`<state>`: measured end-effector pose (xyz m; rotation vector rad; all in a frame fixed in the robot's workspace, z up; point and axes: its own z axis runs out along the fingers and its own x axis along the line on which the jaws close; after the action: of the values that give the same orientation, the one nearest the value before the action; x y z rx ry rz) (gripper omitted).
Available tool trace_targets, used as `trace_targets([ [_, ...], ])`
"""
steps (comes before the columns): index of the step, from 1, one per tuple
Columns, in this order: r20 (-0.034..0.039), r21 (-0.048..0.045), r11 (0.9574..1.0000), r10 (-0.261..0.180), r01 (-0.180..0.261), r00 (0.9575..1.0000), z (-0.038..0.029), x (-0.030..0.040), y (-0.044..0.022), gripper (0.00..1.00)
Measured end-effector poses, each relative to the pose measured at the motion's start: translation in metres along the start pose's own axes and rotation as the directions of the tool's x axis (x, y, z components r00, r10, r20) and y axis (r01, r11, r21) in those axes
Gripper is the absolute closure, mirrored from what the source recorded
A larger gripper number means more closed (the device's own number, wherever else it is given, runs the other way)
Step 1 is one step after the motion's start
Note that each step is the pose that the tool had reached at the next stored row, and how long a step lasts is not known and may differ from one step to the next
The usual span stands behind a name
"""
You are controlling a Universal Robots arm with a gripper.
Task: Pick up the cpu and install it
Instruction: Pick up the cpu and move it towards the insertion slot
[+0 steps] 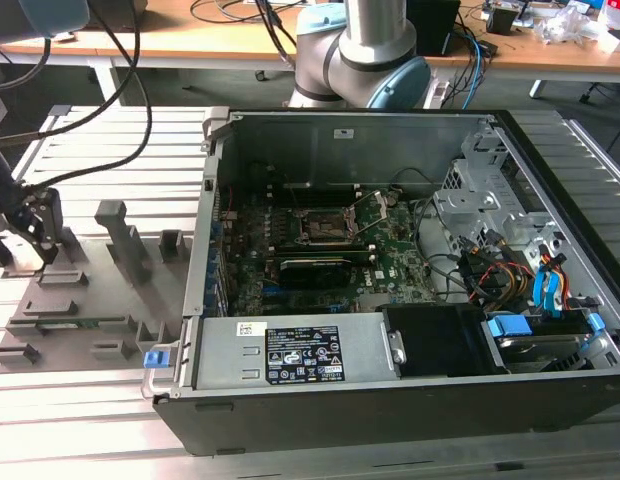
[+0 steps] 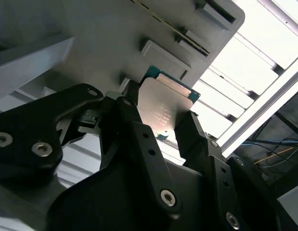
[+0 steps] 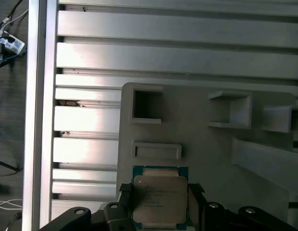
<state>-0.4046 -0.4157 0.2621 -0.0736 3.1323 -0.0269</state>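
The cpu [image 3: 160,199], a thin square chip with a silver-grey top and a green edge, sits between the two black fingers of my gripper [image 3: 160,192] in both wrist views. The fingers [image 2: 192,134] press on two opposite edges of the cpu [image 2: 163,108], so my gripper [image 2: 161,113] is shut on it. It hangs just over the grey slotted tray [image 3: 206,144]. At the exterior view's left, my gripper [image 1: 38,235] stands over the far left end of that tray [image 1: 100,300]. The dark cpu socket [image 1: 325,226] lies open in the middle of the motherboard.
The open computer case [image 1: 390,390] lies on its side at the exterior view's right, with cables, drive bays and a power supply inside. Upright posts [image 1: 125,235] rise from the tray between gripper and case. Aluminium slats [image 3: 178,57] form the table. The arm's base [image 1: 360,50] stands behind the case.
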Motion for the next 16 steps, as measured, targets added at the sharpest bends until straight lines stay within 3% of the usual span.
trace_targets([
  [16,0.0001,-0.0024,1.0,0.0,0.0,1.0,-0.0305,-0.0003,-0.0005,0.45],
])
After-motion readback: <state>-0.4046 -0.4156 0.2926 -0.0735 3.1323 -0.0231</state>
